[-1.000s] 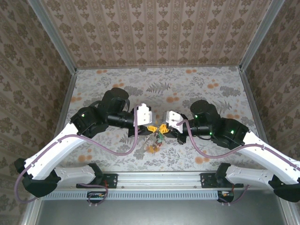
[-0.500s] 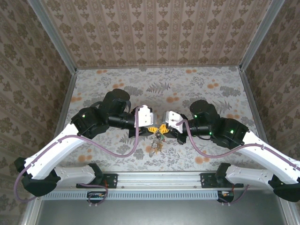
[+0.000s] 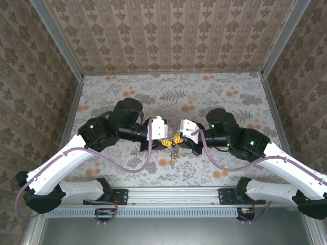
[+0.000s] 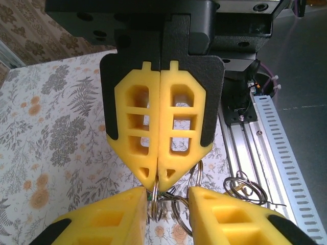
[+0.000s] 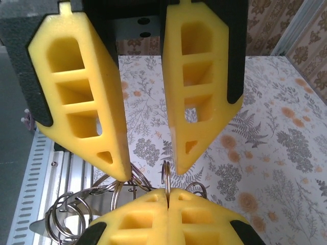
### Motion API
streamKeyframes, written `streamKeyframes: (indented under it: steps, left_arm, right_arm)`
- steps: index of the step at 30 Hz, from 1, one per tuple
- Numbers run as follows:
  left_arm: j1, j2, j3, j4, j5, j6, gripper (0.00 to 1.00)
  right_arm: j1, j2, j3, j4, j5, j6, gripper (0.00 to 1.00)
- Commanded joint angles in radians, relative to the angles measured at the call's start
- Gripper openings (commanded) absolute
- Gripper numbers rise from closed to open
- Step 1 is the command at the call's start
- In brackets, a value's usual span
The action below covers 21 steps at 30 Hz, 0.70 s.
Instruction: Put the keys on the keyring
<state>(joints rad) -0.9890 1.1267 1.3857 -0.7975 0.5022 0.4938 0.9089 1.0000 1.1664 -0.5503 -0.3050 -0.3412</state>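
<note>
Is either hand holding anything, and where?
The right hand pinches the keyring by its wire loop at the fingertips; the left hand is open, gripping nothing.

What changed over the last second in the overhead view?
The left gripper barely moved toward the right gripper, so the gap between their tips stayed about the same. The dangling keys shifted slightly right and hang in a tighter bunch. The right gripper stayed shut on the keyring, the left jaws stayed apart, and both arms otherwise kept their poses.

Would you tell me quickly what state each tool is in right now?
Left tool: open, straddling the keyring.
Right tool: closed on the keyring.
</note>
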Motion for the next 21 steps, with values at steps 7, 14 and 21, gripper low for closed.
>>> streamKeyframes:
  steps: [7,14,21]
  left_arm:
    - [-0.011,0.019,0.028,-0.019,-0.054,0.02,0.27]
    - [-0.015,0.039,0.035,-0.019,-0.065,0.029,0.24]
    - [-0.016,0.053,0.035,-0.02,-0.076,0.037,0.2]
  right_arm:
    - [0.01,-0.005,0.035,0.077,-0.036,0.016,0.0]
    - [0.015,0.0,0.026,0.101,-0.051,0.02,0.0]
    - [0.015,-0.013,0.015,0.128,-0.075,0.024,0.0]
